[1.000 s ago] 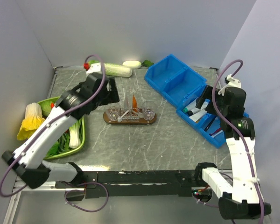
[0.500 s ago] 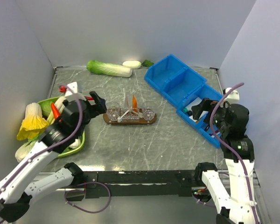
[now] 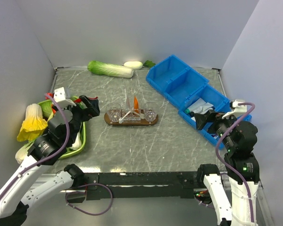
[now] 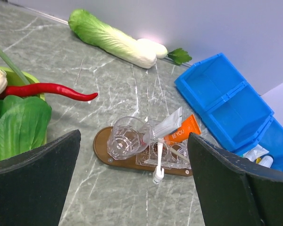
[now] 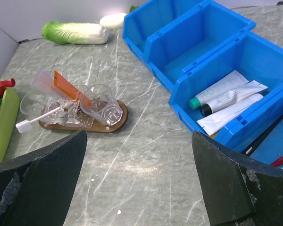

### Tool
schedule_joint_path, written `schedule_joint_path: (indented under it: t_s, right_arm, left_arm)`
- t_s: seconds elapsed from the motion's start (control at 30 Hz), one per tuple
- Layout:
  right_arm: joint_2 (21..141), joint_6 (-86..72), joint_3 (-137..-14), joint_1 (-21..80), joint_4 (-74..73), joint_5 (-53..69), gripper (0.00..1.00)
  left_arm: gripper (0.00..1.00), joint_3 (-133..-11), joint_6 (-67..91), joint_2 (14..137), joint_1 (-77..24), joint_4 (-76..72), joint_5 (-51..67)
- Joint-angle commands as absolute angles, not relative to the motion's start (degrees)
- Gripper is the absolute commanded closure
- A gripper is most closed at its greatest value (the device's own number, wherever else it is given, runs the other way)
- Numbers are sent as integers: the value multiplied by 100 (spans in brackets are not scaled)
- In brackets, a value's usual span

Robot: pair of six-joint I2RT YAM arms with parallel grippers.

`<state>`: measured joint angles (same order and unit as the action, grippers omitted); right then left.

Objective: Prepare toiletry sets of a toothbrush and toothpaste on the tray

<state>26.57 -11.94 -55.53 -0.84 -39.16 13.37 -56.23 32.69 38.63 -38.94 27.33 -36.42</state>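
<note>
Two robot arms in white shells with black joints, left arm (image 3: pixel 42 148) and right arm (image 3: pixel 243 162), each trailing a looping purple cable (image 3: pixel 66 125), with a matte black left pincer (image 3: pixel 90 106) and a scuffed black right pincer (image 3: pixel 205 121).

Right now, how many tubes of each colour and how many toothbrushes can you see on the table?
Orange tube: 1, on the tray
White tubes: 4, 3 in a blue bin and 1 on the tray
Toothbrushes: 2 on the tray, more in a blue bin
Total: more than 7
</note>
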Motion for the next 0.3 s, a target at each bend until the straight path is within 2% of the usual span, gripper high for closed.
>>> schedule_joint_path:
  t_s: [0.0, 0.27]
  right_arm:
    - [2575, -1046, -5590, -26, -3937, 1204, 0]
    - [2593, -1046, -5581, -26, -3946, 1283, 0]
  left_arm:
    - [1, -5546, 2997, 3674, -3894, 2417, -3718]
    - [0, -5511, 2891, 3331, -3902, 2435, -3674]
